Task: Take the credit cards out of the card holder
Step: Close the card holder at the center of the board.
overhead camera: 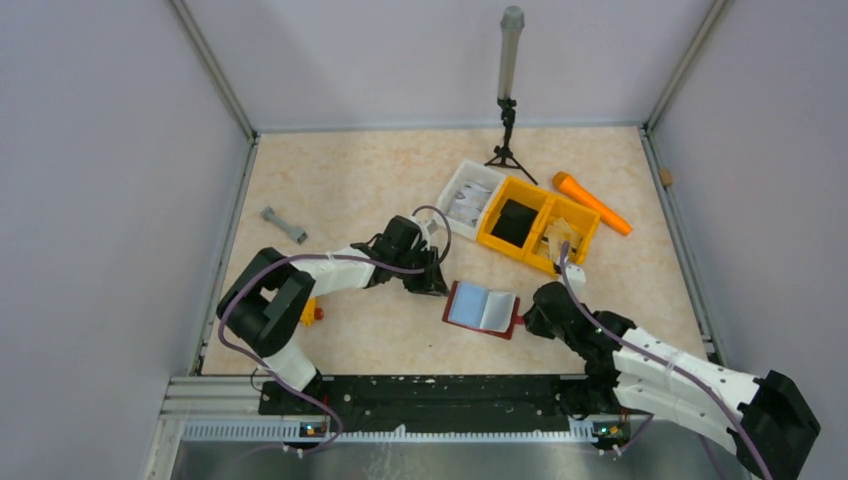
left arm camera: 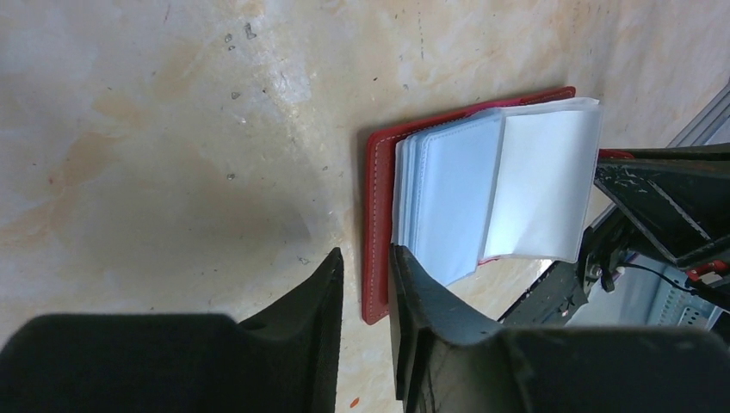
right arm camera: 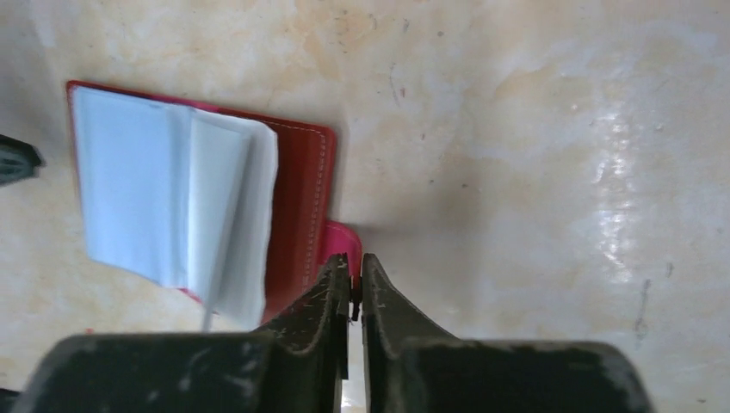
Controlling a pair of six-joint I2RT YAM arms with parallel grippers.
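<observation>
I kept the card holder (overhead camera: 482, 309) open near the bench's near edge. The right gripper (right arm camera: 355, 262) pinched its snap tab (right arm camera: 343, 239) as an anchor, and the left gripper (left arm camera: 366, 255) straddled the opposite cover edge with its jaws narrowly apart (credit cards (left arm camera: 449, 200) not yet out).

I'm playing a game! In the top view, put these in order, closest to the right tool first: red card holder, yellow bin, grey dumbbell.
1. Red card holder, just left of the right tool.
2. Yellow bin, farther back.
3. Grey dumbbell, far left.

Lab rig: grey enclosure walls (overhead camera: 100, 200), tripod (overhead camera: 509, 150)
</observation>
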